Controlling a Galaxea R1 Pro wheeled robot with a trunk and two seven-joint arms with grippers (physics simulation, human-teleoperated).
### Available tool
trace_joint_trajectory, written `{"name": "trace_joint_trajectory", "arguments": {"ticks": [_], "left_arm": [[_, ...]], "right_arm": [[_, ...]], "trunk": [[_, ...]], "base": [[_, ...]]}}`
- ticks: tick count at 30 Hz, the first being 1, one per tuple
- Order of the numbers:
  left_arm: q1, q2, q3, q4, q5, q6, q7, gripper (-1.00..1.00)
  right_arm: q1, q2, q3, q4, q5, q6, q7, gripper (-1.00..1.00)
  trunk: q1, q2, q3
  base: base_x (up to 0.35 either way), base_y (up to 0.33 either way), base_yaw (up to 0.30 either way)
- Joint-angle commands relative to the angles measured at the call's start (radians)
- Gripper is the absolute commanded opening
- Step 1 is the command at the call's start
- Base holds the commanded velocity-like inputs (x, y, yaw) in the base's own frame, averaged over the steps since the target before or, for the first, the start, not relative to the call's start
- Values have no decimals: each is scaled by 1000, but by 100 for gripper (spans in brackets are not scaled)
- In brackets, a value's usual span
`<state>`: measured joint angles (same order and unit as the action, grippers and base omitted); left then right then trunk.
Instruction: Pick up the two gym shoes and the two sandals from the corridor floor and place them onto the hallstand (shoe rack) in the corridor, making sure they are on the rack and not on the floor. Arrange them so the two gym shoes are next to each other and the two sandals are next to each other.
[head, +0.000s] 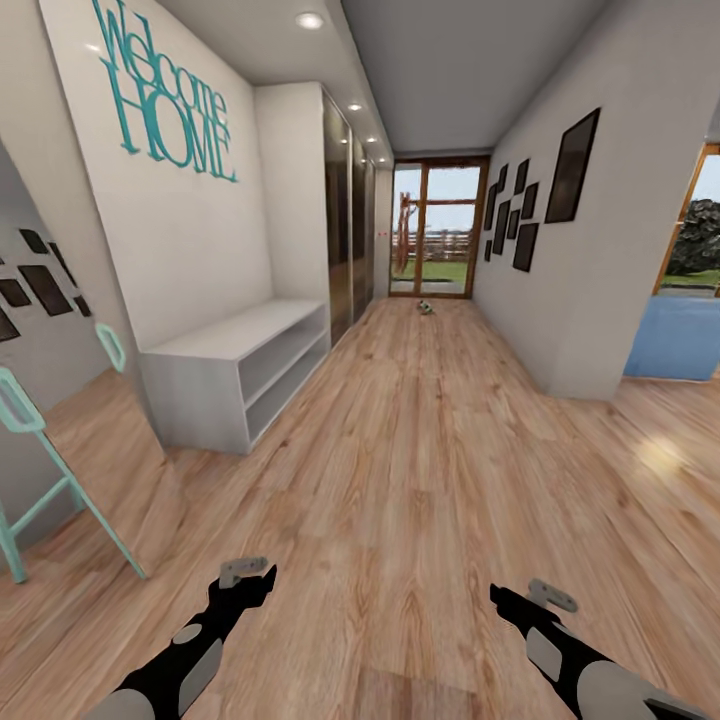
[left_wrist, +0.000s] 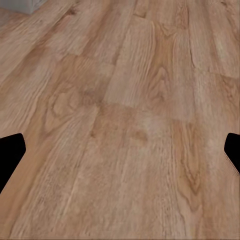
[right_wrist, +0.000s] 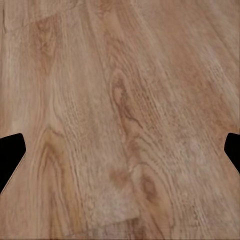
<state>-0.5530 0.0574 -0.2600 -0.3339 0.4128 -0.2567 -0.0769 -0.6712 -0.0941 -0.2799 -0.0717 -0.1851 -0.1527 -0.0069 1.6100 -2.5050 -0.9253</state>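
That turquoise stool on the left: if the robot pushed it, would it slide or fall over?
The stool has a thin, open frame, so it is probably light for its size. Its legs splay outward, which should steady it against a low push. The plank floor looks smooth, so a low nudge would likely slide it, while a high push might tip it. Only part of it shows.

A home's entrance corridor: teal "Welcome HOME" lettering (head: 165, 90) spreads across the white left wall above a plain white two-shelf bench (head: 240, 365). Light wood-plank flooring (head: 420, 450) runs to a wood-framed glass door (head: 435, 228) at the far end, with a fence and grass beyond. Dark picture frames (head: 530, 205) hang on the right wall, mirrored wardrobe doors (head: 345, 215) line the left, and recessed ceiling lights (head: 310, 20) shine overhead.
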Motion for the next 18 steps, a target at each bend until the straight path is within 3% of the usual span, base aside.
{"name": "trace_joint_trajectory", "arguments": {"ticks": [1, 12, 18], "left_arm": [[-1, 1, -6, 1, 11, -4, -3, 100], [-1, 1, -6, 1, 11, -4, -3, 100], [-1, 1, -6, 1, 11, -4, -3, 100]], "right_arm": [[-1, 0, 2, 1, -10, -4, 0, 100], [-1, 0, 2, 1, -10, -4, -1, 100], [-1, 0, 2, 1, -10, -4, -1, 100]], "trunk": [[0, 0, -1], [0, 0, -1], [0, 0, -1]], "base": [[347, -74, -69], [347, -74, -213], [347, -74, -68]]}}
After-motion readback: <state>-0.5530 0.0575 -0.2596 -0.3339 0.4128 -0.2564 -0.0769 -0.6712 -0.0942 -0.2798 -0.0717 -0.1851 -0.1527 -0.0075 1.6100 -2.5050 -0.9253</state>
